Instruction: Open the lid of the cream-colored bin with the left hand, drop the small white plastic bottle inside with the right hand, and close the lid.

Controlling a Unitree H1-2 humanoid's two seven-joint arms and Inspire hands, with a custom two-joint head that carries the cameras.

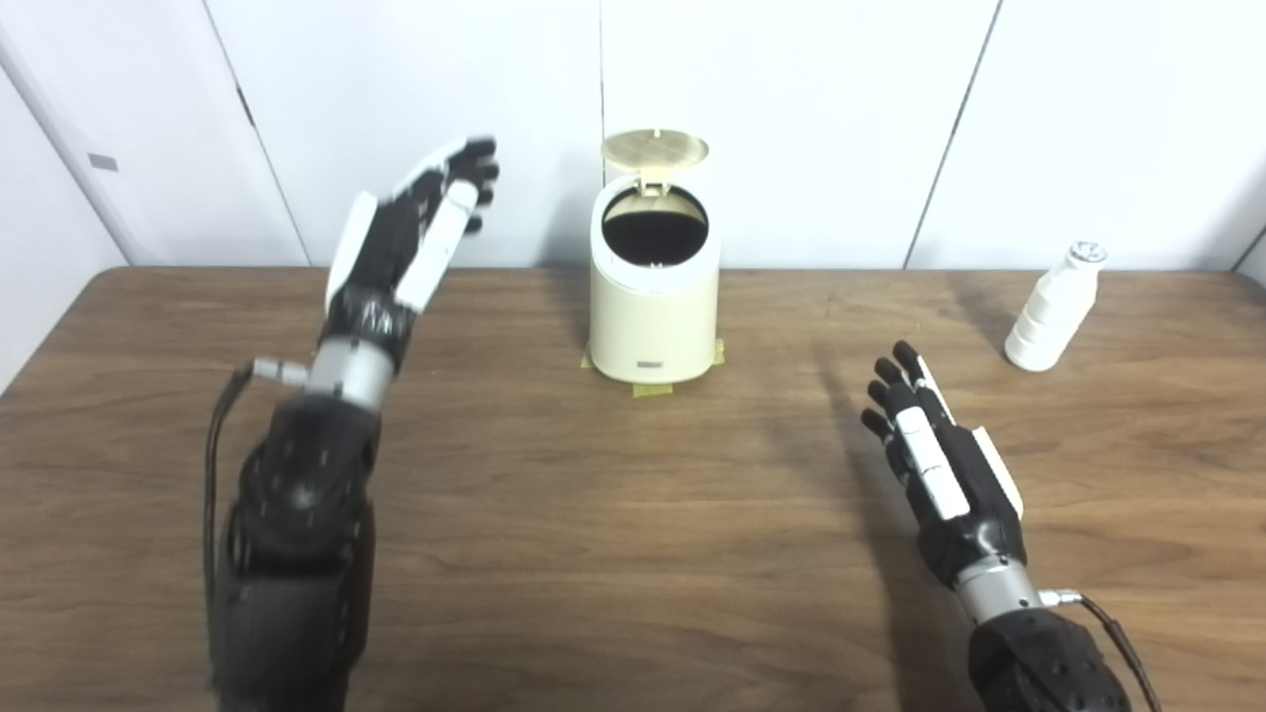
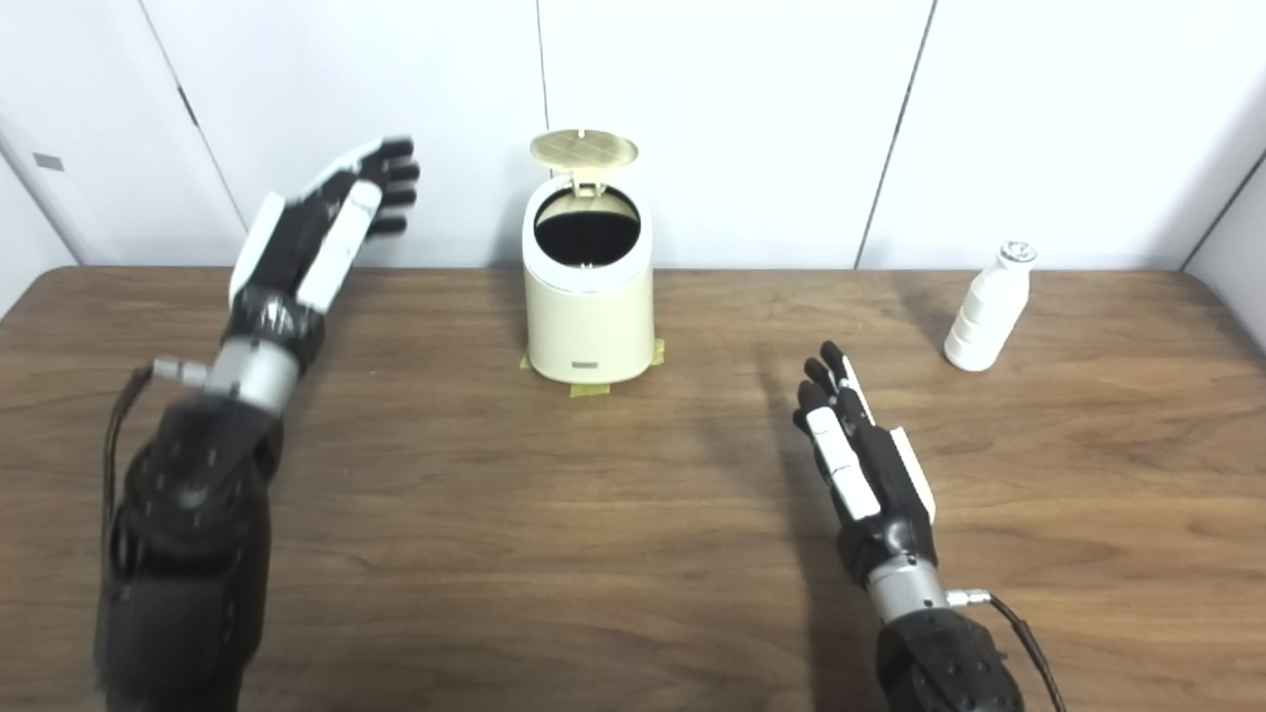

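Observation:
The cream-colored bin (image 1: 653,316) stands at the back middle of the table, its round lid (image 1: 655,149) tipped up and the dark opening showing. My left hand (image 1: 420,232) is raised to the left of the bin, open, fingers stretched out, holding nothing and apart from the lid. The small white plastic bottle (image 1: 1053,308) stands upright at the back right. My right hand (image 1: 935,460) hovers low over the table, open and empty, well short of the bottle and to its left.
The wooden table (image 1: 613,534) runs wide under both arms. Yellow tape (image 1: 653,389) marks the bin's foot. A white panelled wall (image 1: 791,119) stands right behind the bin and bottle.

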